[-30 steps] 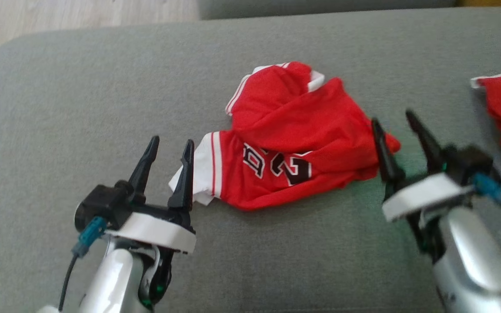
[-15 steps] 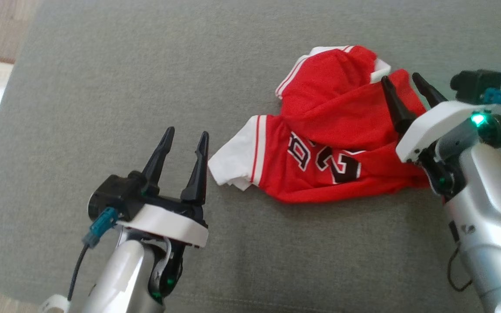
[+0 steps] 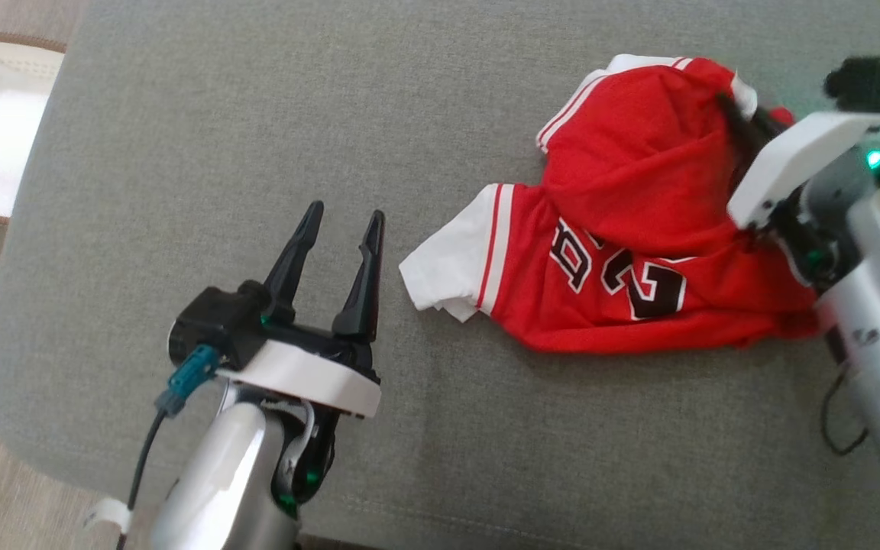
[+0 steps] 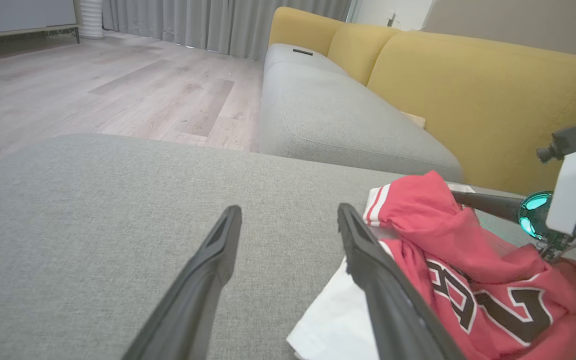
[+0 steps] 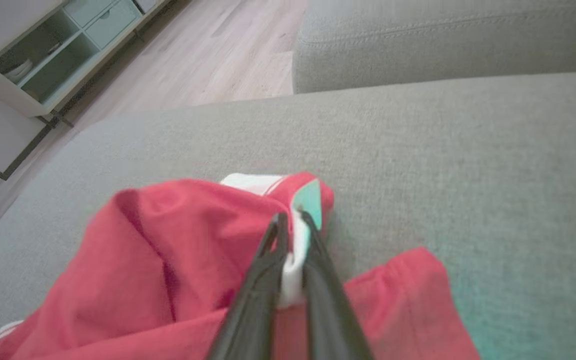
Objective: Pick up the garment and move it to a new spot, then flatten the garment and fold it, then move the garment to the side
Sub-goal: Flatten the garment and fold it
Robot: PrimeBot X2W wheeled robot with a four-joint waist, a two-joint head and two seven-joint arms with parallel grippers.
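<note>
The right gripper (image 5: 290, 220) has its two fingers pressed together on a white edge of the garment (image 3: 638, 198), and the cloth is pinched between them. This grip is at the upper right part of the garment in the head view. The left gripper (image 3: 346, 215) has its jaws apart and holds nothing. It stands just beside the garment's white end, a little apart from it.

The garment is red and lies crumpled on the grey sofa cushion (image 3: 257, 114). Its long axis runs left to right across the head view. The white-trimmed end points toward the left gripper, and a red fold lies partly over the black numbers.
</note>
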